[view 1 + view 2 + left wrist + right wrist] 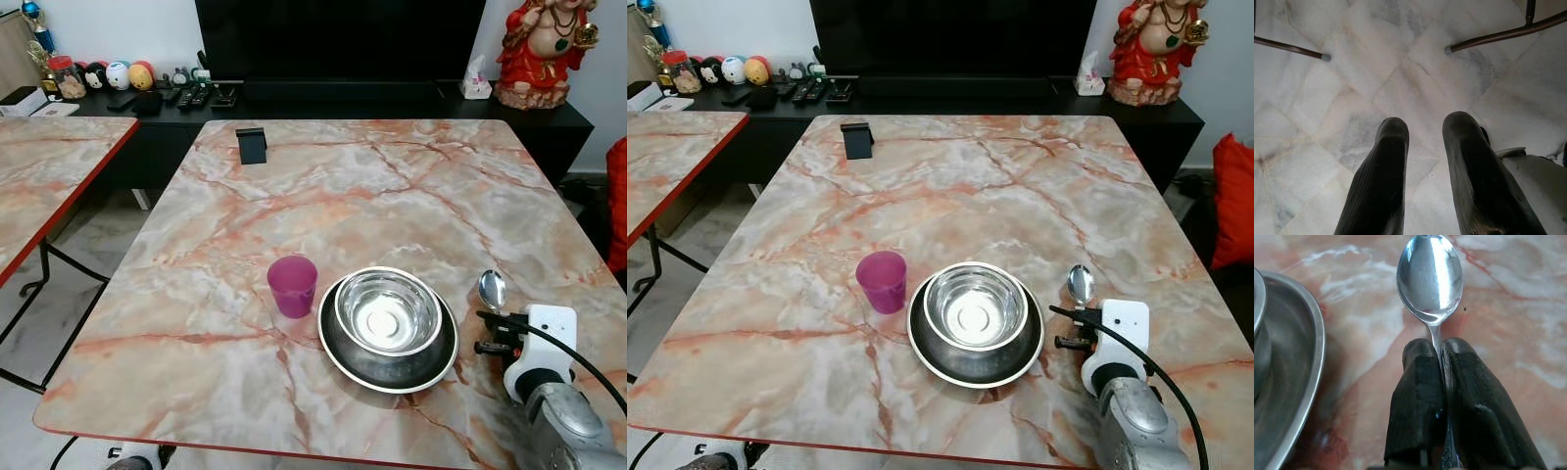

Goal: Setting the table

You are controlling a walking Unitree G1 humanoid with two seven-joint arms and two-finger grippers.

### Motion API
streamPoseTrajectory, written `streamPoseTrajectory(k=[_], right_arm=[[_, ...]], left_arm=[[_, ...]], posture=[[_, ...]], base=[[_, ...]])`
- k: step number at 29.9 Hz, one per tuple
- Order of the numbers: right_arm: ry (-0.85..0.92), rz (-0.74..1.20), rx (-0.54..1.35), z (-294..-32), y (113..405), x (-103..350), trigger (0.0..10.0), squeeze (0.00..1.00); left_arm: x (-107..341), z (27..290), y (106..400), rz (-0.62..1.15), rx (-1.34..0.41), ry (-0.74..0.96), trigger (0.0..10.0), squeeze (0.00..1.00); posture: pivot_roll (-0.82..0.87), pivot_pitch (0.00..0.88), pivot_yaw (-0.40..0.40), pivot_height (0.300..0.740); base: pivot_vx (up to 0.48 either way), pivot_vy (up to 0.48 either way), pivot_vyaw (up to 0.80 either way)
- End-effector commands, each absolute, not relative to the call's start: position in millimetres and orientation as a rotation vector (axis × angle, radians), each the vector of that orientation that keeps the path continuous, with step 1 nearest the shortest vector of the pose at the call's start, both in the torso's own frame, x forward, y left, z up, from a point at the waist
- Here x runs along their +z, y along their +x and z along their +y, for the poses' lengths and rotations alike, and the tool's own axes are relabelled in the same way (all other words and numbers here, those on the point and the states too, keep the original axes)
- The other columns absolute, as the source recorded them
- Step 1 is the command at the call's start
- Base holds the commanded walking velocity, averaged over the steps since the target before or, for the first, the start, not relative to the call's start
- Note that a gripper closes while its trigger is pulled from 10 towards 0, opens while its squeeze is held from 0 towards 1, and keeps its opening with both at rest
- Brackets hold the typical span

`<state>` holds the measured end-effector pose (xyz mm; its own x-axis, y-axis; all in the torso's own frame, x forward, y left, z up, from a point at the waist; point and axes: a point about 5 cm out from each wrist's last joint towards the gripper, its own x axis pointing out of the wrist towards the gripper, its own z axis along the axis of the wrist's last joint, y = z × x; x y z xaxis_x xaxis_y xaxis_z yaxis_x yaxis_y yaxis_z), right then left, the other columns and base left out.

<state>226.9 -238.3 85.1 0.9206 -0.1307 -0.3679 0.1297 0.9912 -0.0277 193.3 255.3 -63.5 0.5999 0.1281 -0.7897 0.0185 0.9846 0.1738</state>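
Observation:
A steel bowl [387, 311] sits inside a steel plate [431, 370] near the front of the marble table [353, 196]. Just left of the plate stands a purple cup [292, 285]. To the plate's right, my right gripper [1439, 350] is shut on the handle of a steel spoon [1431, 276], whose bowl [492, 289] points toward the far side, low over the tabletop. My left gripper [1425, 129] hangs over the white floor tiles with its fingers apart and nothing between them.
A small black stand [252, 145] sits at the table's far left. A second marble table [49, 166] stands to the left. Behind is a dark TV cabinet [294, 98] with remotes, toys, a tissue box [475, 78] and a red statue [539, 49].

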Motion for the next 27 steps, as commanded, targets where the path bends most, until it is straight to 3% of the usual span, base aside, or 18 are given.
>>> streamPoseTrajectory(k=[1,27], right_arm=[[-0.008,0.378,-0.139,-241,225,82,10.0,0.00],[-0.084,0.306,-0.059,-237,229,84,10.0,0.00]], left_arm=[[-64,258,191,0.937,0.067,0.176,10.0,0.00],[-69,243,190,0.942,0.051,0.172,10.0,0.00]], posture=[[-0.06,0.000,0.034,0.731],[-0.06,0.000,0.033,0.731]], base=[[0.000,0.000,0.00],[0.000,0.000,0.00]])
